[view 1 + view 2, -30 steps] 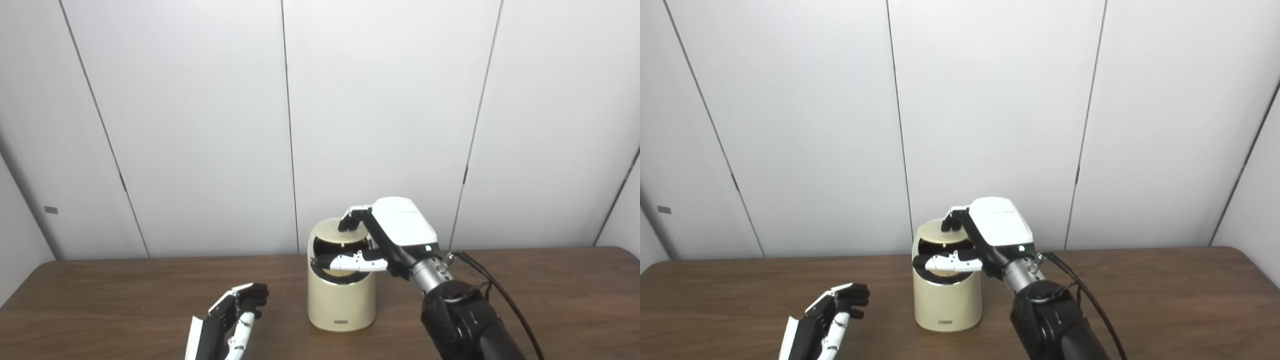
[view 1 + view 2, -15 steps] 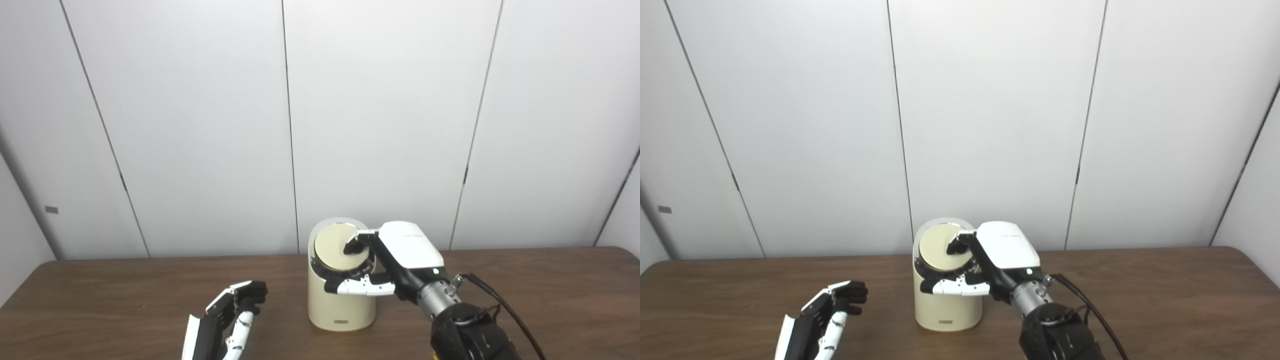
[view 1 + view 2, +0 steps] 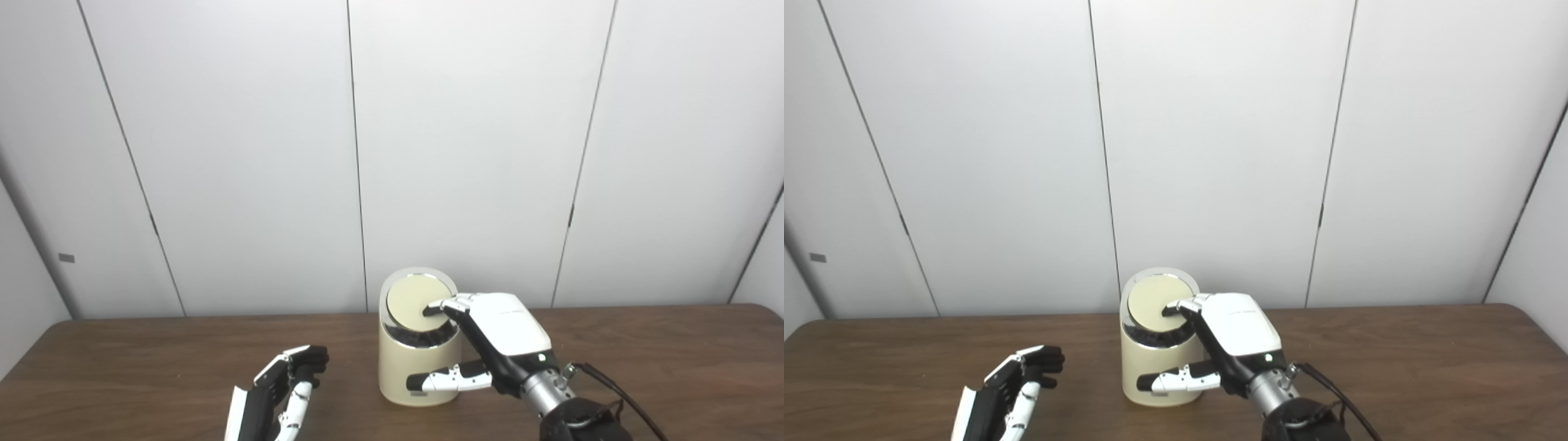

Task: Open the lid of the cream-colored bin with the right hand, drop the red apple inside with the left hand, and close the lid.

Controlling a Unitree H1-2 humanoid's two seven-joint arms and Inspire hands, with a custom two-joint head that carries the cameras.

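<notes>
The cream-colored bin (image 3: pixel 418 367) stands on the brown table (image 3: pixel 153 361), mid-frame. Its round lid (image 3: pixel 413 299) lies down on the sloped top, with a shiny dark rim below it. My right hand (image 3: pixel 493 340) is open beside the bin; its fingertips (image 3: pixel 436 306) rest on the lid's right edge and its thumb lies across the bin's front. My left hand (image 3: pixel 278 392) is partly open and empty, above the table left of the bin. No red apple shows in either view.
White wall panels stand close behind the table. A black cable (image 3: pixel 618 386) runs from my right wrist over the table's right side.
The lid went from raised with the bin's mouth open to down on the bin. My right hand sank with it and its thumb dropped to the bin's front. My left hand barely moved.
</notes>
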